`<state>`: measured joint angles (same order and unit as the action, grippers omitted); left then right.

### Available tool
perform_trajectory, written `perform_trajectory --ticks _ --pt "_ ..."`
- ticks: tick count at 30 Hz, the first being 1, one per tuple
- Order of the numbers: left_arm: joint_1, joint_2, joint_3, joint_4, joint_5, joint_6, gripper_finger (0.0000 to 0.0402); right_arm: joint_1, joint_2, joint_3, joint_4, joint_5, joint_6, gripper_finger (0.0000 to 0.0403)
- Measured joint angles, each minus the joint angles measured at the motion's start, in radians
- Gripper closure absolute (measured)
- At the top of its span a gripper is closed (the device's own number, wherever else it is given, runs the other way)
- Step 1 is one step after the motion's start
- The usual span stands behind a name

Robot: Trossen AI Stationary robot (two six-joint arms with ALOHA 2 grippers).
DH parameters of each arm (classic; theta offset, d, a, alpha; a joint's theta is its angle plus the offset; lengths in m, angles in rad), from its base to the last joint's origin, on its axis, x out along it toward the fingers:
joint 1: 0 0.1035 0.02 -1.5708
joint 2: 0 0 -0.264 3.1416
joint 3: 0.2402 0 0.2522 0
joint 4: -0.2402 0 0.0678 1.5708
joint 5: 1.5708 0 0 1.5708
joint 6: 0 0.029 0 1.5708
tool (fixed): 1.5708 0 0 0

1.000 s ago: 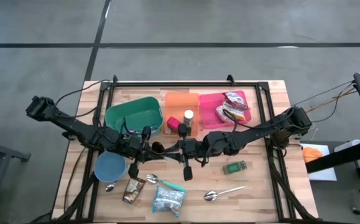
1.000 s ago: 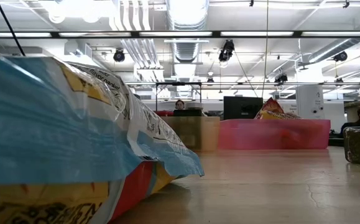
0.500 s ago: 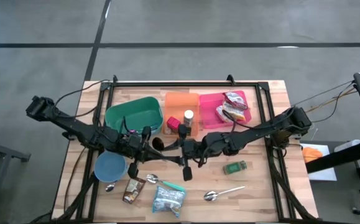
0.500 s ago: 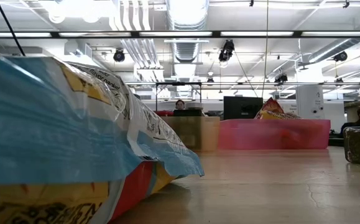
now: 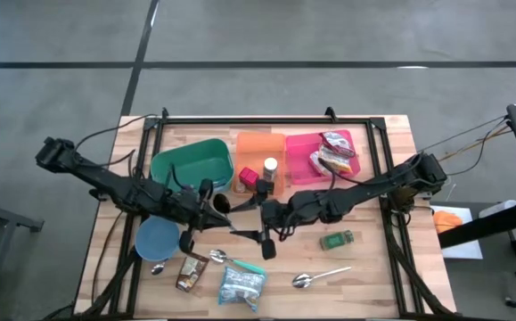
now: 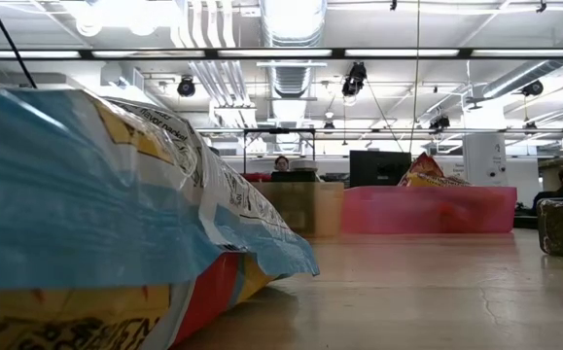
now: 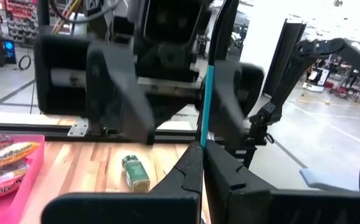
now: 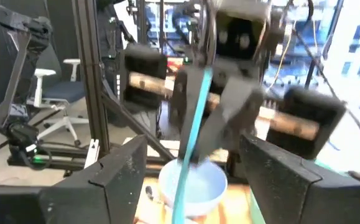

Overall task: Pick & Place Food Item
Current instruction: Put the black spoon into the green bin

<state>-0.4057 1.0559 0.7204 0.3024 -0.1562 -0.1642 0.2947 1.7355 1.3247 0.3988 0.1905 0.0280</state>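
Right gripper point(image 5: 240, 207) open, wooden table point(image 5: 364, 259), concrete floor point(image 5: 61, 89)

Both arms reaching to mid-table, left claw point(image 5: 206, 207) clamped together, right claw point(image 5: 256, 212) fingers spread

Three bins point(image 5: 260, 159) along table point(image 5: 373, 267) rear; bowl point(image 5: 158, 239), packets point(image 5: 241, 285), spoon point(image 5: 315, 277) in front.

Both arms are dark, almost black, built of slim jointed segments with thin black cables trailing off them toward the table's black frame point(image 5: 266, 119). The left gripper point(image 7: 203, 163) has flat matte black fingers, wedge-shaped at the tips. The right gripper point(image 8: 192, 168) has the same broad black fingers point(image 8: 120, 171). A thin teal utensil handle is held in the left gripper.
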Motion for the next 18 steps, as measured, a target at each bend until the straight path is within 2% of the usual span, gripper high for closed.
perform_trajectory --ticks 6,11,14,18 --pt "-0.005 -0.02 0.0 0.01 -0.002 0.029 0.0401 0.0 0.027 -0.001 -0.018 0.09 0.07 0.0149" --pt "-0.005 -0.021 0.0 0.03 -0.008 0.038 0.0401 0.0 0.096 0.038 -0.022 0.117 0.08 0.0152" --pt "-0.005 -0.021 -0.001 0.029 -0.012 0.045 0.0401 0.002 0.111 0.053 -0.024 0.178 0.048 0.0175" --pt "-0.004 -0.021 -0.001 0.016 -0.014 0.045 0.0401 0.002 0.109 0.056 -0.03 0.168 0.046 0.023"
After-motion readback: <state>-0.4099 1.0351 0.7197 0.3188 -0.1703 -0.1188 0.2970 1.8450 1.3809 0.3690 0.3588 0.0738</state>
